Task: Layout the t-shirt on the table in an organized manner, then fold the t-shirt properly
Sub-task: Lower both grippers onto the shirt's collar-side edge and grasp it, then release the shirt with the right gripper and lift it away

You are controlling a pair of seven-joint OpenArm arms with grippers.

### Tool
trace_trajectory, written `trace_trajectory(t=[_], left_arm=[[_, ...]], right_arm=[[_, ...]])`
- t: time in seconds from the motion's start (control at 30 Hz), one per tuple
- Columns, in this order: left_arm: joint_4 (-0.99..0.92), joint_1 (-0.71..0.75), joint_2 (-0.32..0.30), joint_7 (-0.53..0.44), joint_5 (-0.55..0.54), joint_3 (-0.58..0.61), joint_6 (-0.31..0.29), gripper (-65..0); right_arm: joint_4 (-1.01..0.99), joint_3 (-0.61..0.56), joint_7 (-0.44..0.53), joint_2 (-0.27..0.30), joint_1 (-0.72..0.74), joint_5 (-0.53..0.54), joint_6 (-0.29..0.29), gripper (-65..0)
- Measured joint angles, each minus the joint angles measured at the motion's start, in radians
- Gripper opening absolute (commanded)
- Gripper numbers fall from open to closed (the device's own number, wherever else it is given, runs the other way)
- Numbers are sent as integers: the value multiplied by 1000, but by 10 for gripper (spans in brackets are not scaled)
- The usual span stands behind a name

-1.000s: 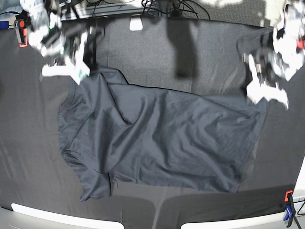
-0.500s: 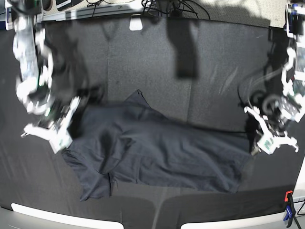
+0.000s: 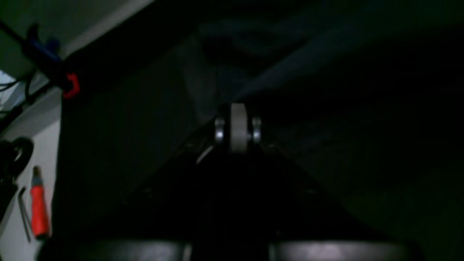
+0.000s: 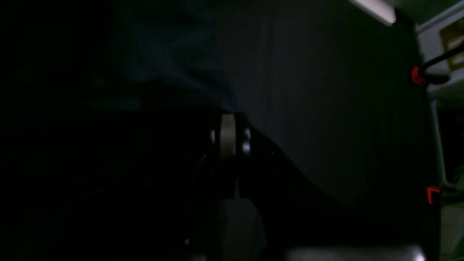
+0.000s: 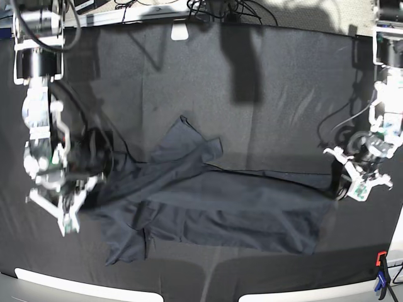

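The dark slate-grey t-shirt [image 5: 220, 204] lies bunched lengthwise across the near half of the black table [image 5: 189, 82], with a crumpled peak near its middle. In the base view my left gripper [image 5: 343, 189] is held above the table at the shirt's right end, shut on its edge. My right gripper [image 5: 79, 204] is held well above the table at the shirt's left end, shut on the fabric there. The left wrist view is very dark: the shut fingertips of the left gripper [image 3: 237, 108] pinch a fold of the shirt [image 3: 275, 76]. In the right wrist view the right gripper [image 4: 228, 117] is shut too, with cloth at its tips.
A red and blue clamp [image 5: 381, 270] grips the table's front right corner. A white object [image 5: 180, 31] and cables sit at the far edge. A red-handled tool [image 3: 38, 214] lies beside the table in the left wrist view. Red clamps [image 4: 417, 75] show in the right wrist view.
Both grippers have moved level toward the front edge with the shirt's far edge. The shirt has gone from spread wide to a narrower, doubled-over band.
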Motion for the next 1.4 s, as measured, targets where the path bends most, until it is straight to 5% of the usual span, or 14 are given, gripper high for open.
trace_trajectory(t=[0.23,0.43,0.6,0.7,0.77,0.8,0.9,1.0,1.2,1.33,1.4], left_arm=[[-1,-60,50,-3,11,0,0,-650],[-1,-64,60,1,11,0,-1,-650],[-1,-64,63,27,11,0,-1,-650],[-1,-64,67,27,11,0,0,-650],[-1,-64,69,27,11,0,0,-650],[-1,-64,69,27,11,0,0,-650],[-1,-64,71,27,11,0,0,-650],[-1,-64,80,30,8,0,0,-650],[-2,-64,87,42,7,-1,0,-650],[-2,-64,87,79,8,0,-1,-650],[-2,-63,85,86,7,0,0,-650]], right_arm=[[0,0,-53,1,42,-4,-5,-650],[0,1,-137,2,45,-111,-184,-650],[0,5,-206,0,44,-150,-206,-644],[0,5,-217,0,45,-166,-206,-467],[0,5,-217,0,45,-173,-206,-431],[1,5,-218,0,45,-174,-195,-431],[42,6,-205,-18,38,-178,-12,-432],[147,-16,-192,-54,10,-47,91,-433],[382,-255,-203,-74,-131,-57,106,-434],[402,-470,-207,-72,-219,-179,108,-434],[402,-539,-205,-72,-256,-237,55,-434]])
